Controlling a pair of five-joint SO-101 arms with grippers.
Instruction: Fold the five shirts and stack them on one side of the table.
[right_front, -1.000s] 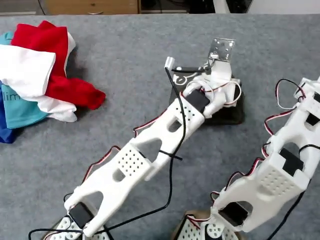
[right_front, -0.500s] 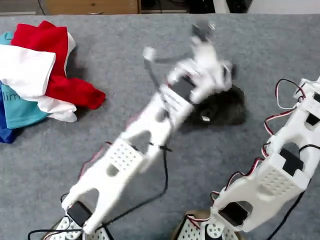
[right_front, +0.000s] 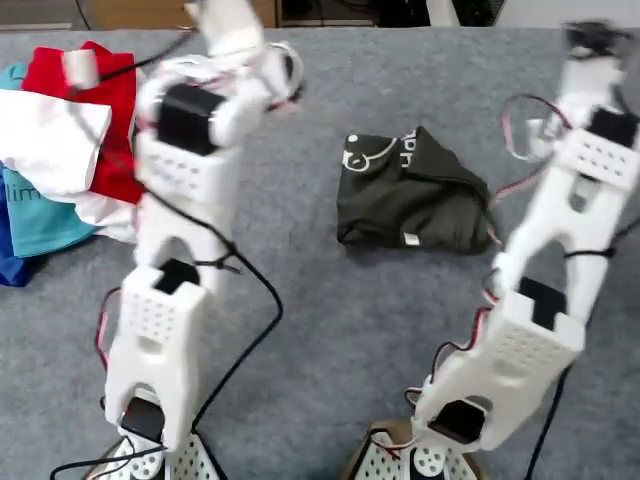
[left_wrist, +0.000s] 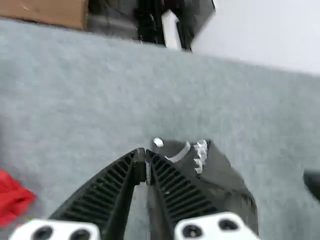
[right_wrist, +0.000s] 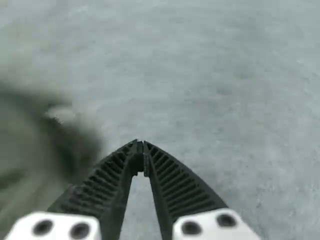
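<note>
A folded dark shirt (right_front: 410, 190) with white print lies in the middle of the grey table. Heaped at the far left is a pile of shirts: red (right_front: 85, 80), white (right_front: 50, 135), teal (right_front: 40, 215) and blue (right_front: 10, 260). My left arm rises beside that pile, left of the dark shirt. My left gripper (left_wrist: 145, 155) is shut on nothing, with the dark shirt (left_wrist: 215, 172) beyond its tips and red cloth (left_wrist: 12, 200) off to one side. My right arm stretches toward the far right corner. My right gripper (right_wrist: 140, 146) is shut and empty above bare table, the dark shirt (right_wrist: 40, 145) beside it.
Grey cloth covers the table (right_front: 330, 330). Both arm bases stand at the near edge. A wooden cabinet (right_front: 180, 12) and dark equipment (left_wrist: 155, 22) line the far edge. Cables hang along both arms.
My left arm has lifted off the dark shirt and swung left toward the pile. My right arm has swung left toward the dark shirt. The dark shirt now lies uncovered.
</note>
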